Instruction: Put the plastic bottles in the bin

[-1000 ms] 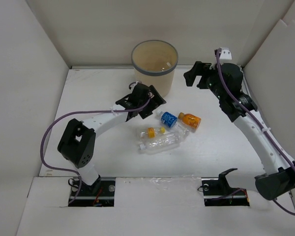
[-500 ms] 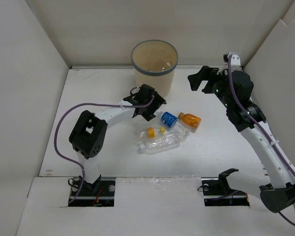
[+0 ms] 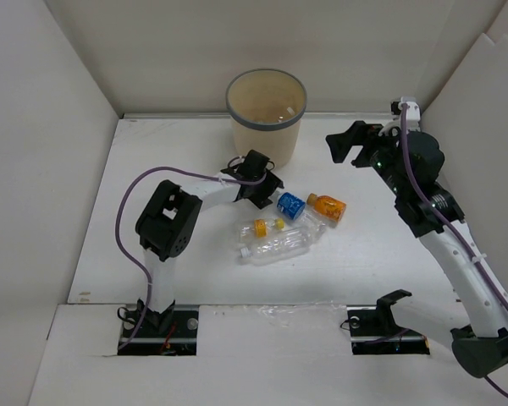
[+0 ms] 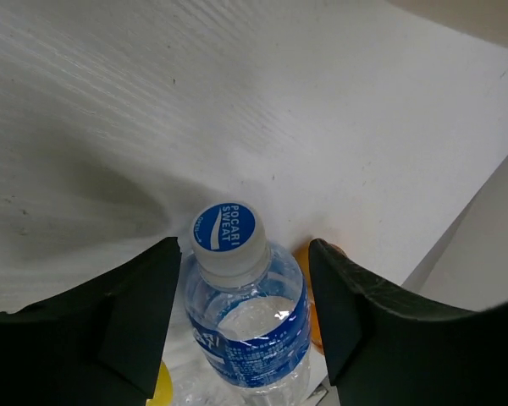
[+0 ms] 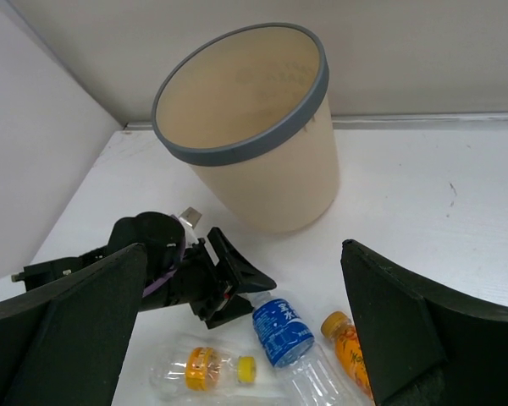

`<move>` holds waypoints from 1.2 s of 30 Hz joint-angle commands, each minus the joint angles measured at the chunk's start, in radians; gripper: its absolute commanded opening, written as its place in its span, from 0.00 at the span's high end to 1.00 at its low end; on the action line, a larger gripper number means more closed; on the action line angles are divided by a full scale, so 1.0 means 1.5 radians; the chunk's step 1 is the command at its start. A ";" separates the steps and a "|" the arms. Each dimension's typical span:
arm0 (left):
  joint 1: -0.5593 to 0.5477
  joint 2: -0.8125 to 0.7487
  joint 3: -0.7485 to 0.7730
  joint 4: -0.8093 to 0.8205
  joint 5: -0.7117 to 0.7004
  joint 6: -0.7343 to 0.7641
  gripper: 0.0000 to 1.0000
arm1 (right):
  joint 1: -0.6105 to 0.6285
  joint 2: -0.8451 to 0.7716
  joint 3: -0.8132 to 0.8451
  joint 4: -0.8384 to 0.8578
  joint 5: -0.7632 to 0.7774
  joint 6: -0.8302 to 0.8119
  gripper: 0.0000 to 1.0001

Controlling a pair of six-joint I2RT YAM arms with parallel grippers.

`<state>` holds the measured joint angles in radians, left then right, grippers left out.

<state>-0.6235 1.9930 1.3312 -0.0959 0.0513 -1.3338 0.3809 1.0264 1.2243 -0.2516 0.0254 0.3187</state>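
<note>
The left gripper has moved onto the blue-labelled bottle, its jaws narrowing around the cap; the right gripper has drifted right.

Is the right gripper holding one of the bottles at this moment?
No, the right gripper is wide open, with nothing between its fingers.

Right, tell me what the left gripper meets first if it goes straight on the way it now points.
The blue-labelled bottle. In the left wrist view its cap lies straight ahead of the left gripper, between the jaws and seemingly very close. An orange bottle lies just beyond it.
</note>
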 commanded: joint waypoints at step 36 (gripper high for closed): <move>-0.014 -0.200 0.138 0.055 -0.038 0.184 1.00 | 0.043 -0.056 -0.070 0.054 -0.120 -0.176 0.00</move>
<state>-0.6483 1.7878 1.4220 0.0143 0.0437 -1.1835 0.4091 0.9558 1.1137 -0.2276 -0.1013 0.1658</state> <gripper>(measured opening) 0.302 0.999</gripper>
